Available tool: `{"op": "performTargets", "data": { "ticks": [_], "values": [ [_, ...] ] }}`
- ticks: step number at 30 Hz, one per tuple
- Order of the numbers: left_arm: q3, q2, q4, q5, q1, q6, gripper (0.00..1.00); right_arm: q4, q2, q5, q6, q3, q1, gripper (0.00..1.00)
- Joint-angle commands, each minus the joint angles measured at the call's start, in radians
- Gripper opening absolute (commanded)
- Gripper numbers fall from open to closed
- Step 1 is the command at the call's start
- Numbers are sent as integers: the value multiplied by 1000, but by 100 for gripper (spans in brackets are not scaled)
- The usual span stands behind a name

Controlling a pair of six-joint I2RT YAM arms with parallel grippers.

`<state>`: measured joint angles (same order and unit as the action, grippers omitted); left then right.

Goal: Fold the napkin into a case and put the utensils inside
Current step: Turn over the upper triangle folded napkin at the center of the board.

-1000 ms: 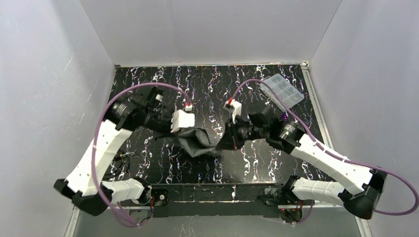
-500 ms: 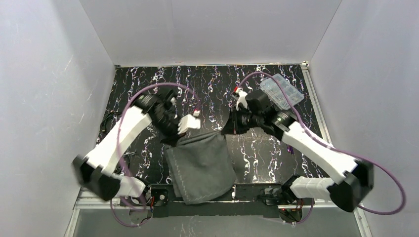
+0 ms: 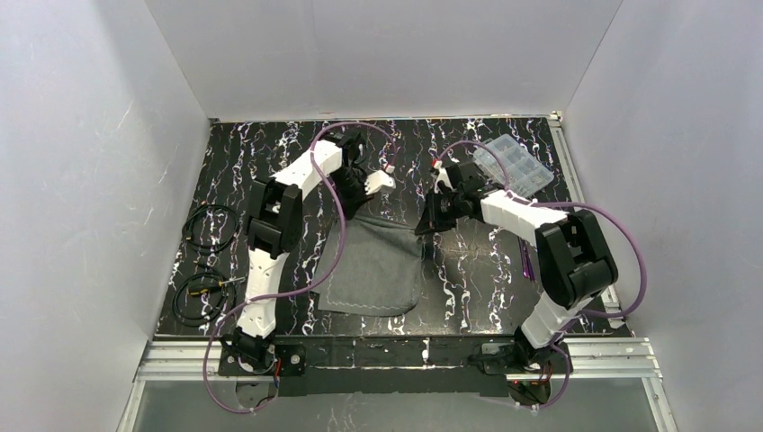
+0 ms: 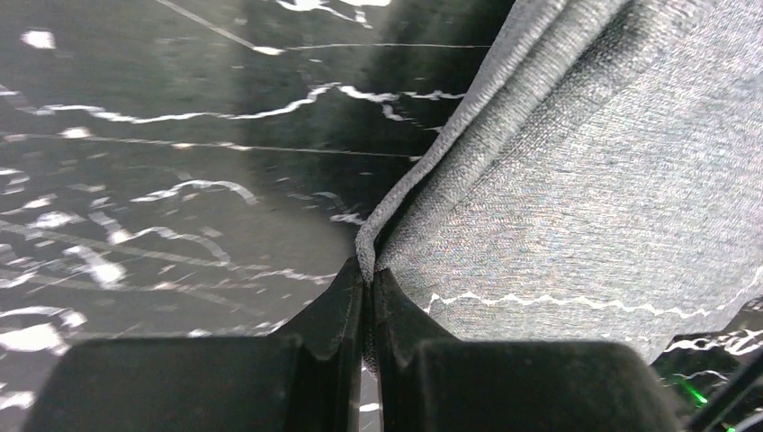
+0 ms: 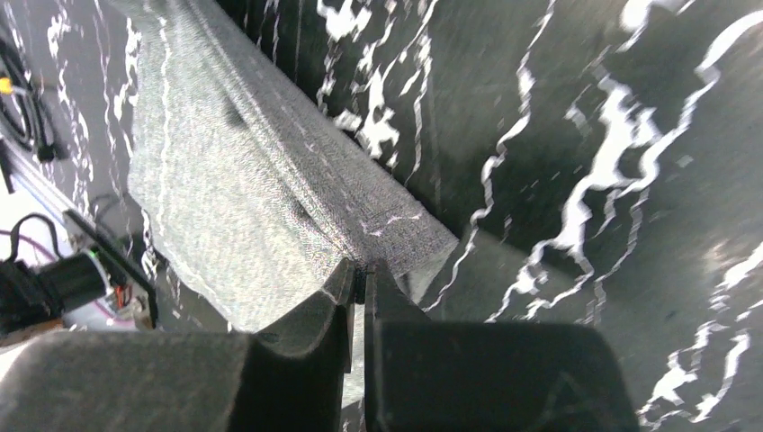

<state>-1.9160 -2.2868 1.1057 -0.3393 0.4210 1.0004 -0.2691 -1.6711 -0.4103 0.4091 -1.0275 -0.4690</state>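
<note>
Left gripper [image 4: 367, 274]: jaws closed to a slit, pinching the far left edge of the napkin [image 4: 585, 180]; the hem runs up and away from the 2 fingertips.
Right gripper [image 5: 360, 270]: jaws likewise pressed together, gripping the napkin's far right corner, with a small flap of cloth poking past the fingers.
Reach: both grippers sit over the far half of the table [image 3: 243, 153], level with each other and apart by the cloth's width.
Napkin position: middle of the table, between the 2 grippers. Its far edge is held by them, and the rest spreads toward the near side as a rough rectangle that ends just short of the front rail.
Stitching: a lighter line shows along the near edge in the top view and across the cloth in the left wrist view.
Utensils [image 3: 525, 261]: a thin purple sliver on the table to the right of the napkin, just beside the right arm [image 3: 567, 261] and partly hidden by it; too small to tell spoon from fork.
Plastic box [image 3: 515, 166]: clear, with compartments, at the far right of the table, well apart from the napkin.
Cables [image 3: 211, 227]: 2 black coils on the table's left side.
</note>
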Motion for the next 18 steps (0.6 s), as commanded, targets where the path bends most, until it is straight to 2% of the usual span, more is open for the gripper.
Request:
{"op": "performTargets", "data": {
  "ticks": [1, 5, 6, 7, 9, 10, 14, 18],
  "values": [
    [-81, 11, -27, 89, -20, 10, 0, 62, -74, 44, -53, -90, 44, 1],
    [-70, 4, -139, 135, -27, -38, 0, 75, -160, 74, -81, -152, 60, 1],
    [-51, 12, -188, 152, -26, -55, 8, 77, -178, 90, -88, -164, 60, 2],
    [-31, 21, -228, 165, -27, -64, 26, 77, -198, 103, -93, -178, 60, 17],
    [-5, 38, -283, 189, -28, -74, 89, 64, -234, 124, -108, -208, 60, 36],
    [6, 49, -305, 198, -29, -82, 97, 56, -241, 144, -112, -221, 60, 41],
    [12, 127, -308, 137, -61, -95, 98, 41, -218, 225, -132, -250, 61, 62],
    [20, 184, -218, 52, -91, -16, 98, 26, -177, 270, -154, -277, 60, 66]
  ]
}}
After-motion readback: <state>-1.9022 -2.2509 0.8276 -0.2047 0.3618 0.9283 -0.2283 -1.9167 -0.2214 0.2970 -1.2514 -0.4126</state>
